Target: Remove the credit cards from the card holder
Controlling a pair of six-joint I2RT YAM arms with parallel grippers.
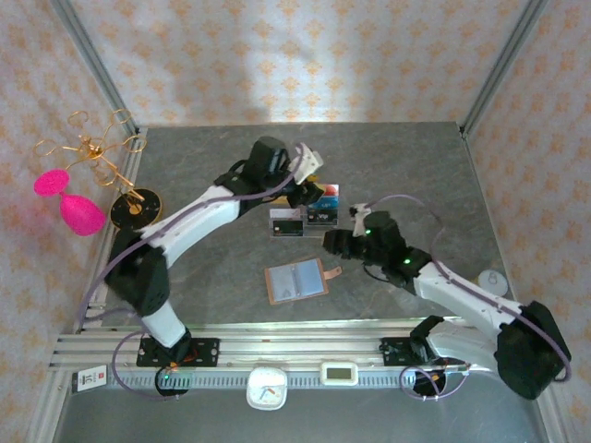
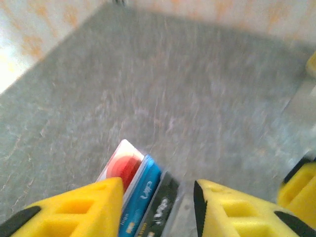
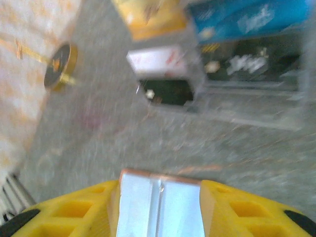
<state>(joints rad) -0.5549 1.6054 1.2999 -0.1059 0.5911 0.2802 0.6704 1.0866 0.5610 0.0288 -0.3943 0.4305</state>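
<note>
Top external, left gripper (image 1: 312, 192): seen poised over the clear stand (image 1: 305, 231); its opening cannot be judged from this height.
Top external, credit cards (image 1: 323, 215): stood in the stand's tiers, directly beneath the left gripper.
Top external, right gripper (image 1: 331, 242): held just beside the stand's near right corner.
Top external, card holder (image 1: 295, 281): laid open on the table (image 1: 397, 166), to the near left of the right gripper and apart from it.
Left wrist, left gripper (image 2: 158, 190): the jaws are seen apart, with nothing clamped.
Left wrist, credit cards (image 2: 143, 190): a red-and-white, a blue and a black card are ranked below the gap, closer to the left finger.
Right wrist, right gripper (image 3: 160, 185): the jaws are seen apart, with nothing gripped.
Right wrist, card holder (image 3: 160, 212): pale sleeves with a tan edge are seen under the gap between the yellow fingers (image 3: 84, 212).
Right wrist, credit cards (image 3: 247, 17): blurred, set in the stand ahead of the fingers and to their right.
</note>
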